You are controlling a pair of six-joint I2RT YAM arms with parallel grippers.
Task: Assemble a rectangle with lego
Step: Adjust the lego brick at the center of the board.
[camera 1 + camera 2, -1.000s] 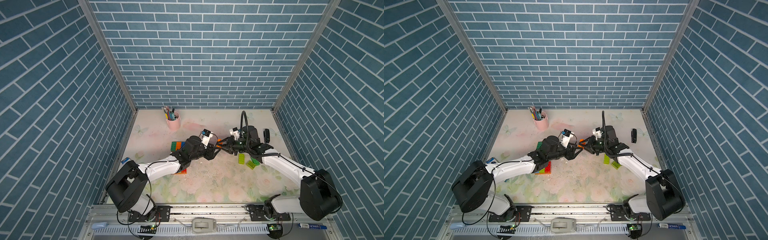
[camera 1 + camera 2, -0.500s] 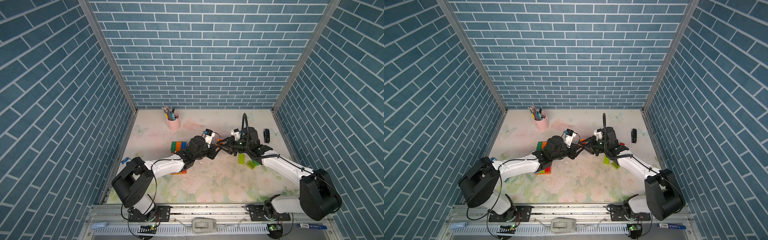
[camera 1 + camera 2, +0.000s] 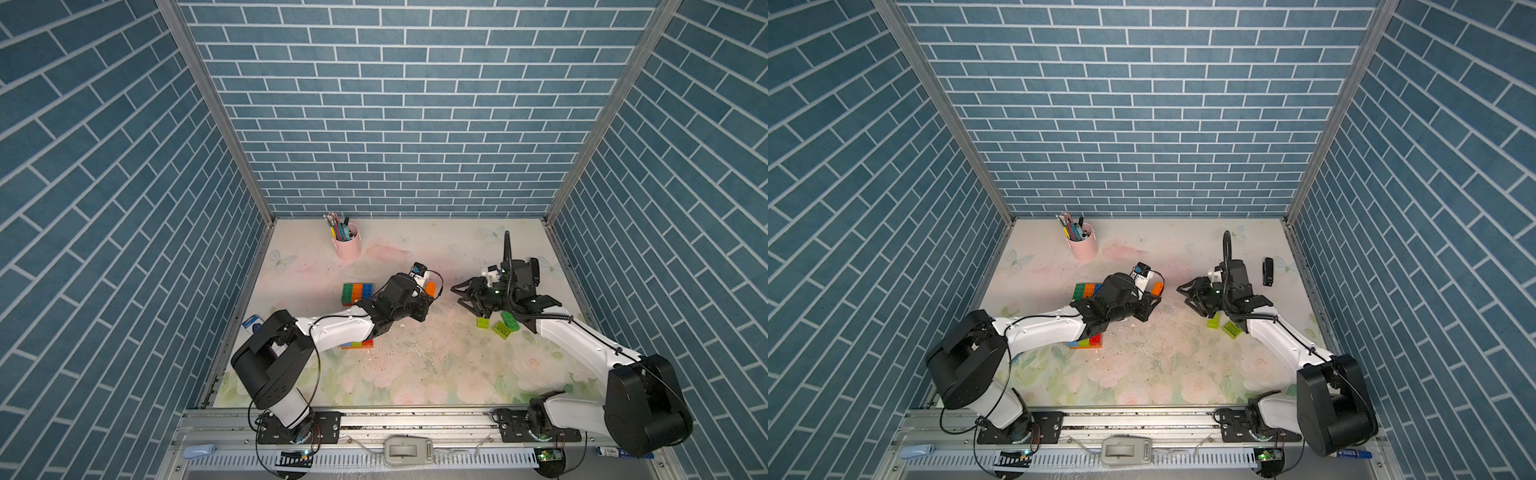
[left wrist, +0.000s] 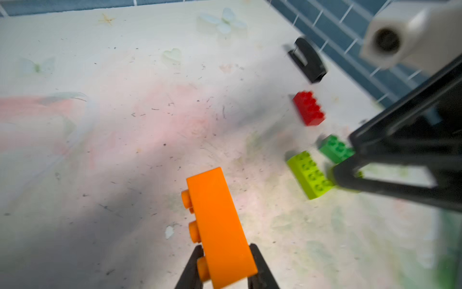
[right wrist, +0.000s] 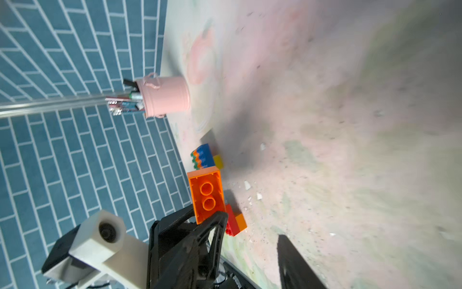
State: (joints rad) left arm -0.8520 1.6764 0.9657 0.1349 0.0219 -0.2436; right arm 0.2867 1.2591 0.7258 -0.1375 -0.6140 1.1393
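— Floral worktop (image 3: 415,365), blue brick walls (image 3: 395,124). Status?
— My left claw (image 4: 225,252) pinches an orange brick (image 4: 217,220) over mid-worktop; right claw (image 3: 457,294) gapes empty. Lime bricks (image 3: 501,331) lie toward the right edge, a stacked row (image 3: 356,292) toward the left.

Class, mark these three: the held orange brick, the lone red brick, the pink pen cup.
orange brick (image 4: 217,225): left wrist view, smooth side face.
red brick (image 4: 308,108): left wrist view, studded top.
pink pen cup (image 5: 167,97): right wrist view, side wall.

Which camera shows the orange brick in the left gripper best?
Left wrist view: the orange brick is large, clamped in the left gripper. The right wrist view shows its hollow underside; both top views show only a small orange speck.
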